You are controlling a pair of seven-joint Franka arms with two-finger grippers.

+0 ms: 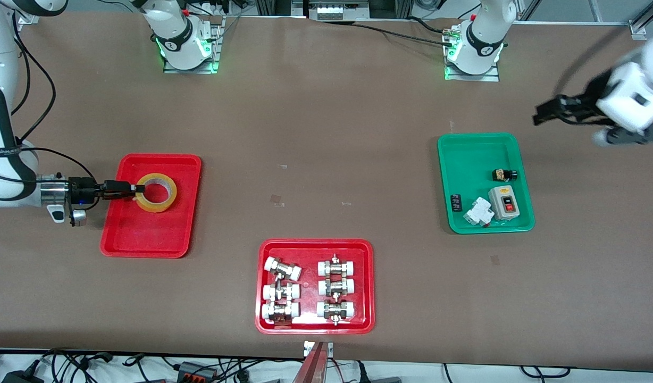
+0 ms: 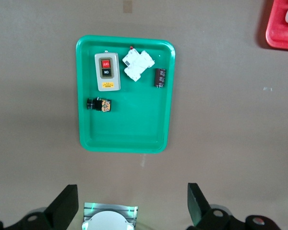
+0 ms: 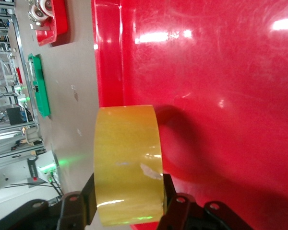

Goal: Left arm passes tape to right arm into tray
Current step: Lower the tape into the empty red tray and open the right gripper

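Held just above the tray (image 1: 145, 234) at the right arm's end, the tape (image 1: 156, 192) sits toward its 12 o'clock rim | right gripper (image 1: 131, 189) at the roll's 9 o'clock, fingers flanking its wall | left gripper (image 1: 544, 113) spread wide, waiting over bare table beside the green tray (image 1: 483, 149)

The brown table (image 1: 326, 133) carries three trays — two red (image 1: 114, 234) (image 1: 316, 325), one green (image 1: 478, 226).

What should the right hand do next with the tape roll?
Probably open fully and back away. The tape is still held just over the red tray, with the right hand at its wall. The left hand waits open beside the green tray.
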